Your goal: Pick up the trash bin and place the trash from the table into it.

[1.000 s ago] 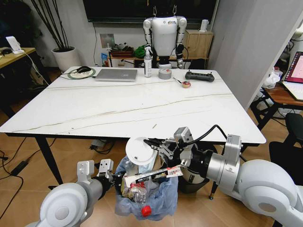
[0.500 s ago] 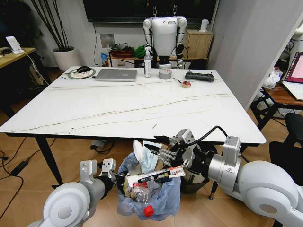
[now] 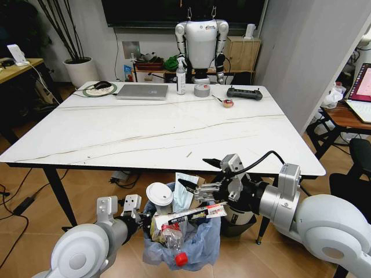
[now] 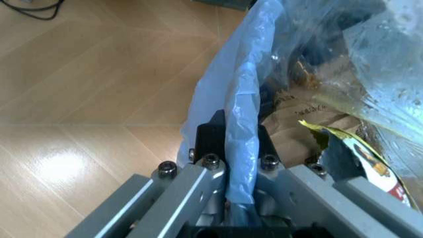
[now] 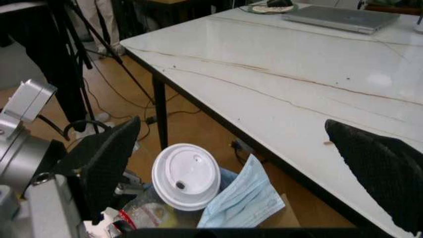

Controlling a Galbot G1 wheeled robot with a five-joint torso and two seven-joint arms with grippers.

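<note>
The near half of the table (image 3: 145,133) lies bare and open to a reach. Along its far edge stand a laptop (image 3: 142,91), a spray bottle (image 3: 181,77), a tape roll (image 3: 202,90) and a black controller (image 3: 244,92). Below the near edge, the trash bin (image 3: 182,240) is crammed: a lidded paper cup (image 3: 159,195), a blue face mask (image 3: 184,191), a long carton (image 3: 188,215) and a red-capped bottle (image 3: 174,243) crowd its mouth. The right gripper (image 3: 203,175), jaws spread wide, hangs just over that mouth, with the table edge close behind it.
</note>
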